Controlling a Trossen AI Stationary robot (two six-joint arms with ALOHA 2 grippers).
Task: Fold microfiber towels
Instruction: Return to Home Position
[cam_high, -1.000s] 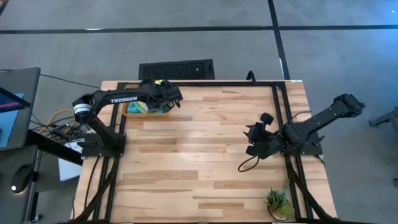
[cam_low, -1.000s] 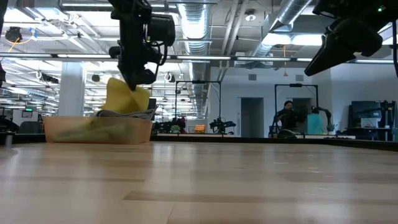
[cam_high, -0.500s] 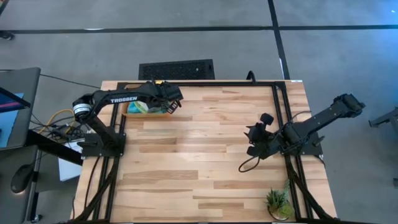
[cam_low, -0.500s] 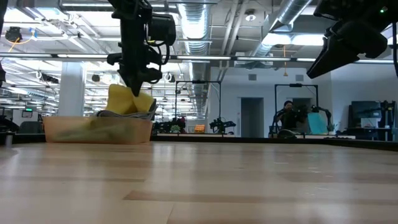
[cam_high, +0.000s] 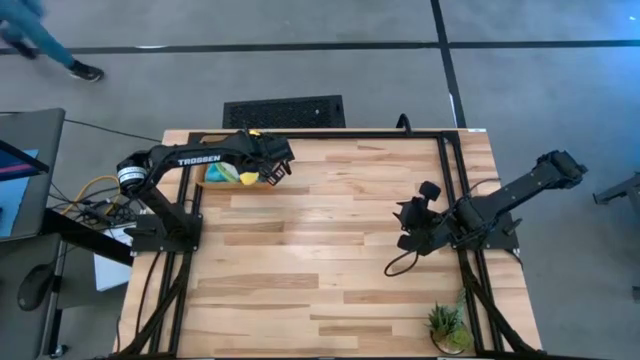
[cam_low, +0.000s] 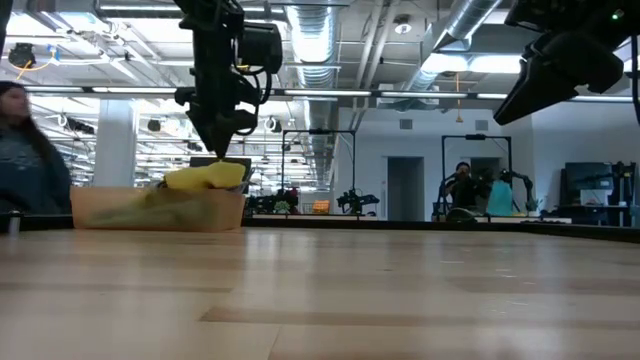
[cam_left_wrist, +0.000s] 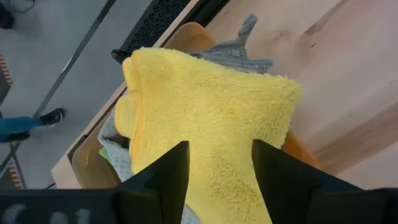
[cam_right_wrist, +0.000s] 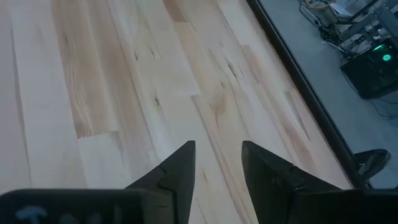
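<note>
Yellow towel (cam_left_wrist: 211, 118) now loose on bin (cam_low: 150, 208) pile under spread, empty left gripper (cam_high: 275, 168); right gripper (cam_right_wrist: 217, 146) spread, aside.

Potted plant (cam_high: 446, 325); black floor grate (cam_high: 284, 111)

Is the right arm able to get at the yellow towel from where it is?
Probably not. The right hand hangs near the right edge of the table, while the yellow towel lies in the bin at the far left corner, with the left hand directly above it.
</note>
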